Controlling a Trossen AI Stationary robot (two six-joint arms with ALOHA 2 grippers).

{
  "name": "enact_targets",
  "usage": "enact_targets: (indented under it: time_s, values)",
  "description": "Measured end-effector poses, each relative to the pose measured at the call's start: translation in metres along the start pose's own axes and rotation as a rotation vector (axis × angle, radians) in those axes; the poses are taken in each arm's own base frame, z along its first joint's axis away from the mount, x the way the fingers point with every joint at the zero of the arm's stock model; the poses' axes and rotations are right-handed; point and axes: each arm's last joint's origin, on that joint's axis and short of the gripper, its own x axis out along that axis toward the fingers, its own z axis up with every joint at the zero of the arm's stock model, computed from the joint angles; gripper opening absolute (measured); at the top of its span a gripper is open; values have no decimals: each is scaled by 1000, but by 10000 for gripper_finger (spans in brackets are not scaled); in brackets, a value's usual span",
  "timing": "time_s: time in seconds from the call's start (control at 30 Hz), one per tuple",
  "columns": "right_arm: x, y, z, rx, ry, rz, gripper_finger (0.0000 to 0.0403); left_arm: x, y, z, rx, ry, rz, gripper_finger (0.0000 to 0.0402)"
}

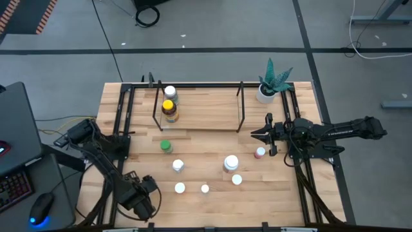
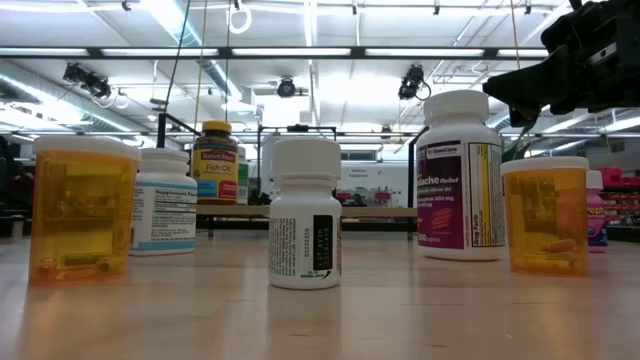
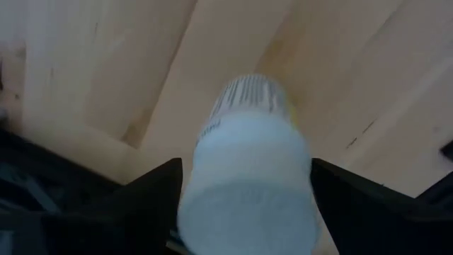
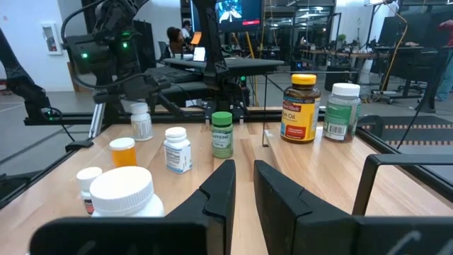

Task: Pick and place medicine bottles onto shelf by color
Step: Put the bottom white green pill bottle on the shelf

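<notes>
tabletop (image 1: 212, 145) near edge: left tool (image 3: 244, 205) clamped on white-capped bottle (image 3: 244, 170); right tool (image 1: 257, 135) together.

Grey floor (image 1: 257, 38), ceiling strip lights (image 2: 300, 50), a laptop (image 1: 16, 129) beside the table.

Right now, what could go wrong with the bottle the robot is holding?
The left gripper holds a white-capped bottle between its fingers near the table's front-left corner. It might slip and roll off that edge. On the way to the shelf, it could knock over the green-capped bottle.
</notes>
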Motion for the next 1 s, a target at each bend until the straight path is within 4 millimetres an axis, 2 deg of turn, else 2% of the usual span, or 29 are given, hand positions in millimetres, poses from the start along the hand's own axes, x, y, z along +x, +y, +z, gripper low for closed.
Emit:
enact_targets:
  time_s: [0.23,1.0]
  values:
    - [0,0,0,0,0,0,62,-1,1,9,30,-47,-1,308]
    - [0,0,0,0,0,0,62,-1,5,16,85,-39,19,302]
